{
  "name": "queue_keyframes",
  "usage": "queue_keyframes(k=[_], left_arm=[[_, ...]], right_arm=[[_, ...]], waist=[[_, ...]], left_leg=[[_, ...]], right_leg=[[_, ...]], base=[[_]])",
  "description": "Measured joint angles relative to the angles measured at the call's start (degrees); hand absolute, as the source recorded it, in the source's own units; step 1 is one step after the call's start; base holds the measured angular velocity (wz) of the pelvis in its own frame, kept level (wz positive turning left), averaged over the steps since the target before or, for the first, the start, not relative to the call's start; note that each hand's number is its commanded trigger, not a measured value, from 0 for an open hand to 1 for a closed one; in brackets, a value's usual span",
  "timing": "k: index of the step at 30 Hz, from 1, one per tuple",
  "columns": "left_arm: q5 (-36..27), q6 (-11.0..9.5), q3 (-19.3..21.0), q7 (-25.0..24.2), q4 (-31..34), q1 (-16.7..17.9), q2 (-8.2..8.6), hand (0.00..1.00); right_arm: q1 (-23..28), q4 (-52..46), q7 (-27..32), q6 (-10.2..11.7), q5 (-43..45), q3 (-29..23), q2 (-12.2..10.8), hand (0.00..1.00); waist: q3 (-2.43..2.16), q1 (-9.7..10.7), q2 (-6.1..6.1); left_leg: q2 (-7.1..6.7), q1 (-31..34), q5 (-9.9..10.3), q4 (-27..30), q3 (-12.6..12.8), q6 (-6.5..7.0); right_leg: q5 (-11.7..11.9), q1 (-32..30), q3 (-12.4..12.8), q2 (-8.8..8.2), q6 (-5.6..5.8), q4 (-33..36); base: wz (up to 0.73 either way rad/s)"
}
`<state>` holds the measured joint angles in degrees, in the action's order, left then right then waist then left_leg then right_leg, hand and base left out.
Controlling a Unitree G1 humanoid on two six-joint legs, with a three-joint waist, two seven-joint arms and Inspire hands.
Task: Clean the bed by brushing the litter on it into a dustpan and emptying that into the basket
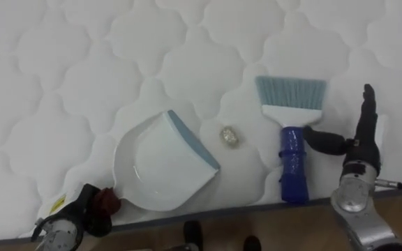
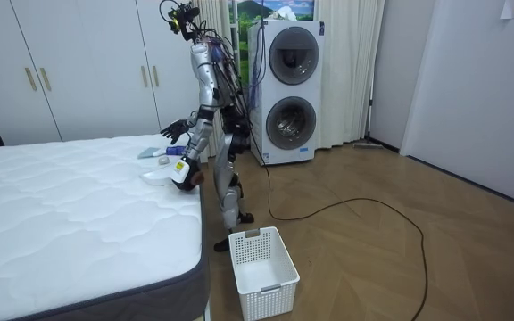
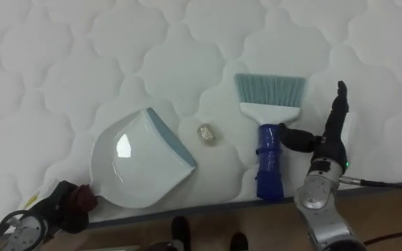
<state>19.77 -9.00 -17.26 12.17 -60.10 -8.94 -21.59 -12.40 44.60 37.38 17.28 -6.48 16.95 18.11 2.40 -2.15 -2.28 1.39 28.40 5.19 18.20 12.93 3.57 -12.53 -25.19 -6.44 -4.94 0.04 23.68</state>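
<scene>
- Right hand wide, fingers straight, thumb beside brush handle: wrap the handle fully.
- Left hand near dustpan; can't tell its grip.
- Sweep scrap left into dustpan.

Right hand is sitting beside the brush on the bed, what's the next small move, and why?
Probably curl the right hand round the blue handle of the brush. That hand is open beside it, fingers straight, thumb pointing at the handle, gripping nothing. The crumpled scrap lies on the mattress between brush and dustpan, so a held brush could likely sweep it in.
</scene>
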Motion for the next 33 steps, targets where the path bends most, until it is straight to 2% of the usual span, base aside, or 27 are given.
queue_keyframes(k=[3,22,33], left_arm=[[0.00,-0.01,0.00,0.05,-0.01,-0.31,0.09,1.00],[-0.02,0.00,-1.16,1.12,-0.19,-0.55,0.12,1.00],[0.00,0.34,-2.20,1.13,-0.23,-0.53,0.19,1.00]], right_arm=[[0.00,0.28,-1.48,-0.01,0.01,0.00,-0.07,0.00],[-0.04,0.28,-7.52,-0.73,-0.87,2.16,-0.61,0.00],[-0.04,0.27,-10.09,-2.30,-2.59,2.63,-0.64,0.00]], waist=[[0.17,0.03,-0.29],[0.15,0.06,-0.28],[0.08,0.05,-0.34]], left_leg=[[0.00,0.01,0.00,-0.03,0.01,0.00],[0.00,0.03,-0.01,0.06,0.08,0.00],[0.03,0.03,-0.01,0.13,0.10,0.00]], right_leg=[[0.00,-0.08,0.00,-0.02,0.00,0.16],[0.00,-0.16,0.00,-0.06,-0.01,0.26],[0.01,-0.18,-0.02,-0.05,-0.01,0.32]], base=[[0.00],[0.00],[0.00]])
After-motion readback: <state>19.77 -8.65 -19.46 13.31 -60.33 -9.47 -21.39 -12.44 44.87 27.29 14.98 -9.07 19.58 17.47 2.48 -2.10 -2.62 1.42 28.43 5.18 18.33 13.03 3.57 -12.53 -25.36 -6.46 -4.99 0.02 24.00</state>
